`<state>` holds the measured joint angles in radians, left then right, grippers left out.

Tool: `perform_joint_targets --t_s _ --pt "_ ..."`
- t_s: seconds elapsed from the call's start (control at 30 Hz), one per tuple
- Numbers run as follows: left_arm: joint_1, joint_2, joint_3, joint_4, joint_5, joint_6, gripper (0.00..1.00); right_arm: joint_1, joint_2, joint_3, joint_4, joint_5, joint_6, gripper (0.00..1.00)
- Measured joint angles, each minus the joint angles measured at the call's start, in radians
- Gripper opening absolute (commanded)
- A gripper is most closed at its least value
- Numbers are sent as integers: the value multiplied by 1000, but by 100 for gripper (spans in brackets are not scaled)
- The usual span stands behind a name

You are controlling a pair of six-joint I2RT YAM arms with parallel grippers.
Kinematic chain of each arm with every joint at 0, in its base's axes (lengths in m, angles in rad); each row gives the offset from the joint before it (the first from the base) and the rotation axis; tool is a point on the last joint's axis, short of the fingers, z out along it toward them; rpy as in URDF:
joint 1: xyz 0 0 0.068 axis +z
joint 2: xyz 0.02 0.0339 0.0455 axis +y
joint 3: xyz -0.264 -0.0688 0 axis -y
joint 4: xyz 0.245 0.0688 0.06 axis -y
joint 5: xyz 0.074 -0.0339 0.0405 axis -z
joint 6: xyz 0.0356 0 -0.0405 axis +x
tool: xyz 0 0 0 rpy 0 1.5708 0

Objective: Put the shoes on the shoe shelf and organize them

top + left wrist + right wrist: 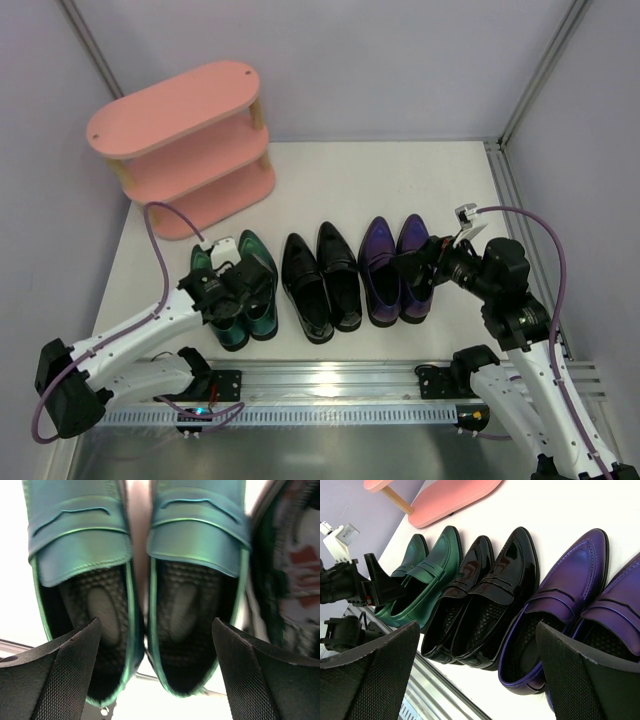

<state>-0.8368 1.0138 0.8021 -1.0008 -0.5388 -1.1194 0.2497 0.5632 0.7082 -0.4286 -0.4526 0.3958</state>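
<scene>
**Three pairs on the table, both pincers spread over the outer ones**

The pink shoe shelf (185,130) stands at the far left corner of the white table (400,180), its three oval boards stacked on pale posts. All six shoes sit on the table in front of it, in one row near the arms with their toes pointing away. The teal-green pair (250,290) is on the left, the black pair (320,280) in the middle and the purple pair (393,270) on the right. Each shoe lies just beside its partner, and the teal pair is nearest the shelf but apart from it.

The left gripper (226,282) hangs over the heel end of the teal pair with its jaws spread wide. In the left wrist view its black fingers (65,670) stand over the two heel openings, where dark dimpled insoles (100,605) show. No grip is visible.

The right gripper (418,268) hovers over the heel end of the purple pair. Its jaws also stand wide apart and hold nothing.
</scene>
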Motion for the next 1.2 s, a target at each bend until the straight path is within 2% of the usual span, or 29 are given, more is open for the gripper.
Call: perform_joint_targets --t_s 0.13,0.23,0.33,0.37,0.43,0.63,0.8,1.0,1.2 --pt "0 23 -47 24 -44 -17 79 0 0 0 -1 1 0 97" --pt "0 57 -86 48 -66 -35 66 0 0 0 -3 1 0 97" --pt "0 79 -131 90 -73 -46 46 0 0 0 -7 1 0 97" --pt "0 80 -151 110 -74 -50 23 0 0 0 -7 1 0 97" --pt "1 81 -169 146 -73 -50 0 0 0 0 -7 1 0 97" --pt "0 87 -159 158 -65 -45 0 0 0 0 -13 2 0 98" --pt "-1 44 -123 90 -25 -50 0 0 0 0 -14 2 0 97" --pt "-3 -56 -18 -14 -15 -35 0 0 2 0 -14 2 0 97" --pt "3 -11 71 -5 -67 40 0 0 13 -1 -14 2 0 97"
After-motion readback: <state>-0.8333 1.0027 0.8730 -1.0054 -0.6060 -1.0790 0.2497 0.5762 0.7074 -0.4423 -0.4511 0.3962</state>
